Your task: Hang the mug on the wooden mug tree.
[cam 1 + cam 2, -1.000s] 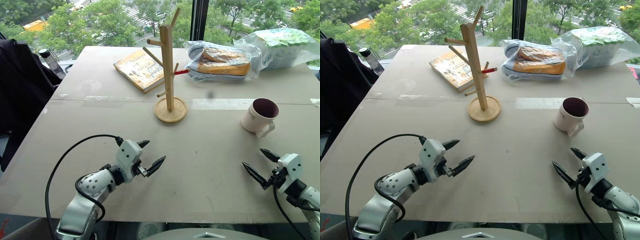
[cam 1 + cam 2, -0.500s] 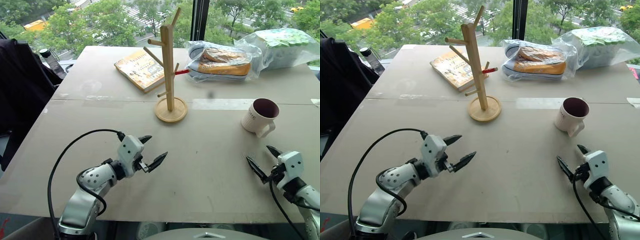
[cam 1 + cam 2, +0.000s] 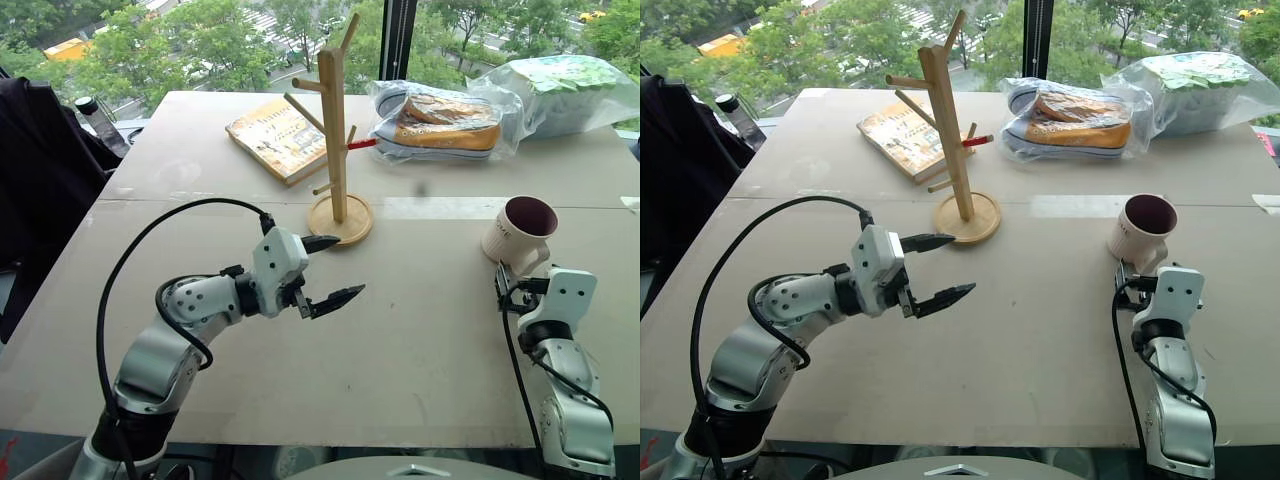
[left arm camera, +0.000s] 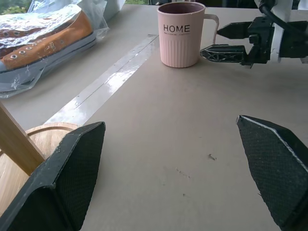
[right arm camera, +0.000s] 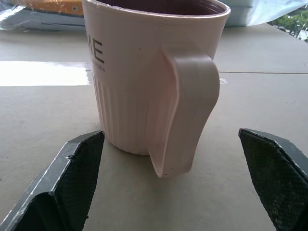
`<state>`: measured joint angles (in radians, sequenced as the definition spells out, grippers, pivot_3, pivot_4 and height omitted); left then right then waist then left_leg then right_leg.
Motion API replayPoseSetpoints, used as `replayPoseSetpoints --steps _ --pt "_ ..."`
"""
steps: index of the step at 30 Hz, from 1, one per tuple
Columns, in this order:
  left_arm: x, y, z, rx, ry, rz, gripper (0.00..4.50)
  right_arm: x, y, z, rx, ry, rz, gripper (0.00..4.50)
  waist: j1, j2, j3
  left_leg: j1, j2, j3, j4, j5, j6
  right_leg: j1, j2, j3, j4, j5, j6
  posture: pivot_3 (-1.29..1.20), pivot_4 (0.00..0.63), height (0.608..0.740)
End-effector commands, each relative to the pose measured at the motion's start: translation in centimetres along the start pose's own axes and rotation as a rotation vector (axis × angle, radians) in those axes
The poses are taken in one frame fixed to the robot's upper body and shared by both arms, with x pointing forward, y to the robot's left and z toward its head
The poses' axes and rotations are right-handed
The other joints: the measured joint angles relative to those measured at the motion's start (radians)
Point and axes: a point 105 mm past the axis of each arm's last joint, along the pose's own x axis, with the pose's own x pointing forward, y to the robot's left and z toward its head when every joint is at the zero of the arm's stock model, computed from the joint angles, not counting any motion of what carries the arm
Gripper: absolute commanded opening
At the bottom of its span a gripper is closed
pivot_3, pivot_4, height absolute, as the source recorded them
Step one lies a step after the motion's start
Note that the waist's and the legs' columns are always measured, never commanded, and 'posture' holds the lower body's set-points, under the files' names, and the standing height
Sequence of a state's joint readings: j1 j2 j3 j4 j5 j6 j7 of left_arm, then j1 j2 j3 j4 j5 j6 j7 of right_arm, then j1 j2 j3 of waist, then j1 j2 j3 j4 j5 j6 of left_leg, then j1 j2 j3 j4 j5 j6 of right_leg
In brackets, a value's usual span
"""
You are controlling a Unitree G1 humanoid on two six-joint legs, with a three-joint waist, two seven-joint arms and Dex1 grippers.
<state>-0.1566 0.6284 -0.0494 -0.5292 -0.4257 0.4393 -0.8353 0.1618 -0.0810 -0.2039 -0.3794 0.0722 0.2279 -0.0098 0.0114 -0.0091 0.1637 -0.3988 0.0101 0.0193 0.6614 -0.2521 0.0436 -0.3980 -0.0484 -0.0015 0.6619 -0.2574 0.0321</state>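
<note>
While the mug (image 3: 521, 231) stands upright on the table (image 3: 420, 330), both arms are held low and level.
The right gripper (image 4: 216, 41) is spread wide, fingertips just short of the handle; the left gripper (image 3: 333, 269), also wide, is raised beside the wooden mug tree (image 3: 337, 140), holding nothing.

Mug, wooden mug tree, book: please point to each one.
mug (image 5: 144, 86), right wrist view, ribbed side wall.
wooden mug tree (image 3: 333, 130), left eye view, upright post.
book (image 3: 278, 137), left eye view, cover.
</note>
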Motion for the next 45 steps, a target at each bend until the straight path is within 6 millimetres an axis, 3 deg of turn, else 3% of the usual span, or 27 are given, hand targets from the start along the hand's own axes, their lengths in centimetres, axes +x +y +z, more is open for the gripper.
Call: replayPoseSetpoints --steps 1,5,8,15,16,29,33,37,40,45 --pt "0.1 -0.7 1.9 0.056 -0.031 -0.056 4.50 0.4 -1.4 0.3 0.024 -0.021 -0.108 4.42 0.000 0.000 0.000 0.000 0.000 0.000 0.000 0.000 0.000 0.000 0.000 0.000 0.000 0.000 0.000 0.00 0.150 0.740" --pt "-0.1 -1.3 2.7 0.023 -0.042 -0.112 4.50 0.6 -1.4 0.2 0.036 -0.026 -0.110 4.42 -0.001 0.000 0.000 0.000 0.000 0.000 0.000 0.000 0.000 0.000 0.000 0.000 0.001 0.000 0.000 0.00 0.150 0.740" --pt "-0.4 -1.8 3.2 -0.007 -0.064 -0.157 4.50 0.9 -1.2 0.3 0.043 -0.030 -0.097 3.65 -0.005 0.000 0.000 0.000 0.000 0.000 0.000 0.000 0.000 0.000 0.001 0.000 0.001 0.000 0.000 0.00 0.150 0.740" --pt "-0.6 -1.8 3.0 0.013 -0.056 -0.137 4.50 1.6 -0.8 0.0 0.044 -0.017 -0.067 0.31 -0.016 0.000 0.000 0.001 0.000 0.000 0.000 0.000 0.000 0.000 0.002 0.001 0.001 0.000 0.000 0.00 0.150 0.740" --pt "-0.6 -1.8 2.9 0.017 -0.056 -0.134 4.50 1.7 -0.8 -0.1 0.044 -0.013 -0.065 0.07 -0.018 0.000 0.000 0.001 0.000 0.000 0.000 0.000 0.000 0.000 0.002 0.001 0.001 0.000 0.000 0.00 0.150 0.740" --pt "-0.9 -1.6 2.6 0.028 -0.069 -0.086 4.50 2.9 -0.3 0.9 -0.012 -0.054 0.003 0.07 -0.023 0.000 0.000 0.001 0.000 0.000 0.000 0.000 0.000 0.000 0.002 0.002 0.001 0.000 0.000 0.00 0.150 0.740" --pt "-1.3 -1.0 2.2 -0.024 -0.123 0.006 4.50 3.4 2.9 4.9 -0.115 -0.168 0.365 0.07 -0.029 0.003 0.002 0.001 0.000 0.002 0.000 0.000 0.000 0.000 0.002 0.003 0.001 0.000 0.000 0.00 0.150 0.740" --pt "-1.5 -0.9 2.6 -0.047 -0.219 0.069 4.50 3.5 4.5 7.6 -0.151 -0.217 0.577 0.07 -0.024 0.000 0.003 0.002 0.001 0.002 0.000 0.000 0.000 0.000 0.004 0.004 0.001 0.001 0.002 0.00 0.150 0.740" --pt "-1.9 -0.1 2.3 -0.095 -0.290 0.211 4.50 3.6 7.3 11.1 -0.277 -0.291 0.833 0.07 -0.025 0.000 0.003 0.001 0.001 0.001 0.000 0.000 0.000 0.000 0.004 0.004 0.001 0.001 0.002 0.00 0.150 0.740" --pt "-1.9 -0.1 2.5 -0.111 -0.367 0.329 4.50 4.6 10.2 14.9 -0.356 -0.377 1.037 0.07 -0.024 -0.001 0.003 0.001 0.001 0.002 0.001 0.000 0.000 0.000 0.004 0.003 0.001 0.002 0.002 0.00 0.150 0.740"
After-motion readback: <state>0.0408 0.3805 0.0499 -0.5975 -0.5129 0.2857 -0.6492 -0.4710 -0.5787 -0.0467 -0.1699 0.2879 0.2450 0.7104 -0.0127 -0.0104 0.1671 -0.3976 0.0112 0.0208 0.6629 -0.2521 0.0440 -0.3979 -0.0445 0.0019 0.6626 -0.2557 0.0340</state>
